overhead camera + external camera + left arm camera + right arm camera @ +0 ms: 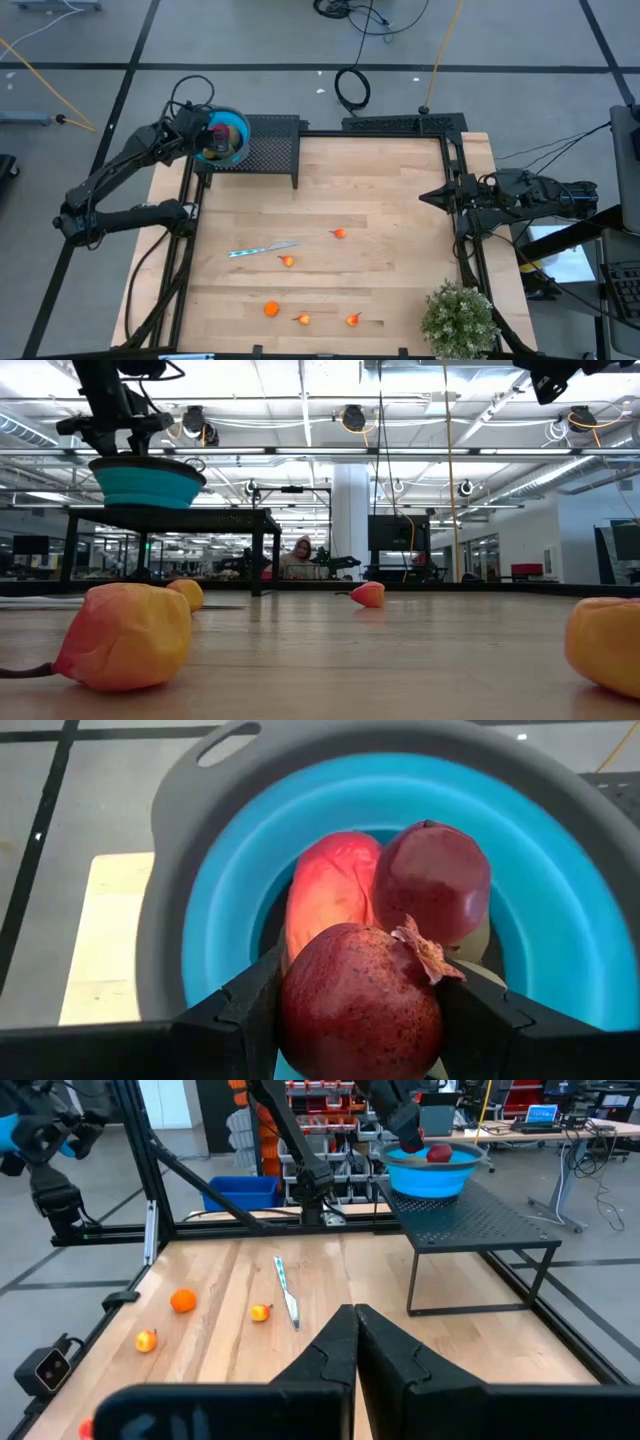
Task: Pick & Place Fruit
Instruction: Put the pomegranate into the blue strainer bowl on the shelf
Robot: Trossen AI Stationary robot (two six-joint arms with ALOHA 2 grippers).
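My left gripper hangs over the round blue bowl, which stands on a black mesh stand at the table's far left corner, and it is shut on a dark red round fruit. Inside the bowl lie a larger orange-red fruit and another dark red one. Several small orange fruits rest on the wooden table. My right gripper waits shut at the table's right edge. My left gripper pinches the dark red fruit across its widest part, one finger on each side. The fingers come from above, pointing down into the bowl. The fruit's dried crown faces the camera. Whether the fruit touches the pieces below, I cannot tell.
A slim silver knife lies mid-table among the small fruits. A potted plant stands at the near right corner. Black frame rails run along the table's left and right sides. In the low view, two fruits sit close to the camera.
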